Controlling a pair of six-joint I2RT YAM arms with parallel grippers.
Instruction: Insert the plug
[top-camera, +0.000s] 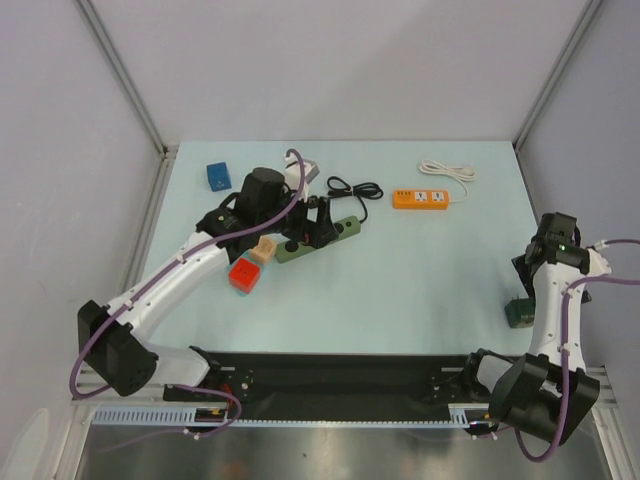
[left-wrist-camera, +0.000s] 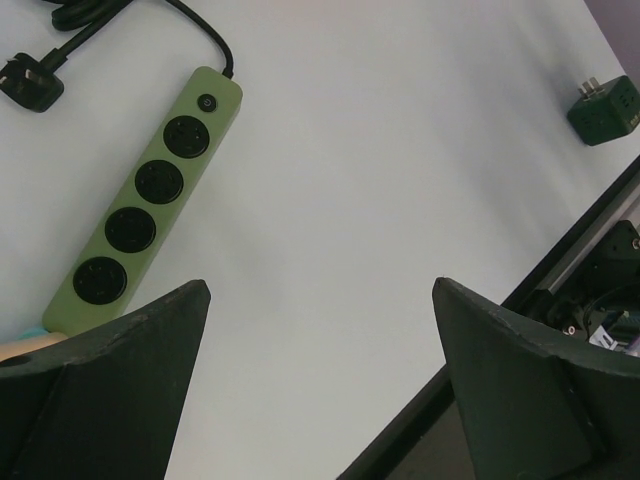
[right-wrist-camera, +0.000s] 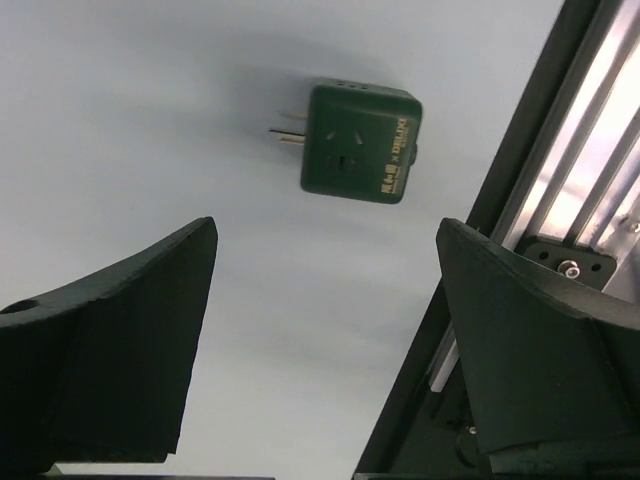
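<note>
Left fingers (left-wrist-camera: 130, 380) stand wide open, empty, near the power strip (left-wrist-camera: 145, 200); right fingers (right-wrist-camera: 120, 330) likewise, seemingly above the green plug (right-wrist-camera: 360, 140).

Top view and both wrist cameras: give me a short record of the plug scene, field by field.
green power strip: flat on the table, four round sockets, all empty
black cord plug: lying loose beyond the strip's switch end
green adapter cube: on the table near its right edge, prongs bare, far from the strip
left gripper: open, empty, by the strip
right gripper: open, empty, near the cube
plug inserted: not yet
other items: orange power strip, blue cube, red cube
</note>
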